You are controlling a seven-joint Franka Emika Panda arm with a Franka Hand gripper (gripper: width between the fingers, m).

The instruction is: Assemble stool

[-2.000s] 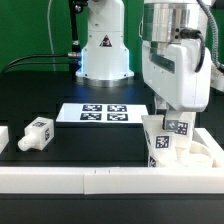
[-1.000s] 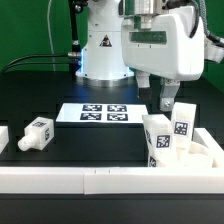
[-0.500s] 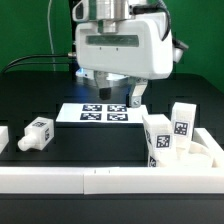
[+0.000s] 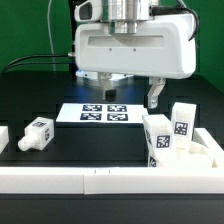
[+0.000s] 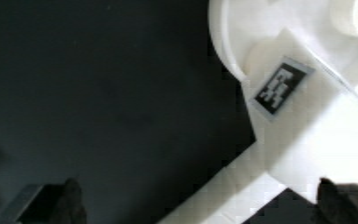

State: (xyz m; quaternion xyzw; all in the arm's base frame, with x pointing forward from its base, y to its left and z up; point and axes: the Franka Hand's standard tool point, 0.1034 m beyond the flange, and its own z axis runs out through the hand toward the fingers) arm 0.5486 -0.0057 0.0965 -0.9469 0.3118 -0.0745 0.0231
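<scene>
Exterior view: the gripper (image 4: 130,93) hangs over the marker board (image 4: 88,113), jaws spread wide, holding nothing. At the exterior view's right the stool seat (image 4: 205,153) lies behind the front rail (image 4: 100,178), with one leg (image 4: 158,142) and a second leg (image 4: 181,120) upright on it, both bearing black-and-white square tags. A third leg (image 4: 37,132) lies apart at the left.

Wrist view: the fingertips (image 5: 55,200) stand wide apart over the black table (image 5: 105,100), beside a white stool part (image 5: 318,50) carrying a square tag (image 5: 282,85).

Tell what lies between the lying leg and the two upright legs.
Exterior view: only bare black table between the lying leg and the upright legs; the marker board lies farther back.
</scene>
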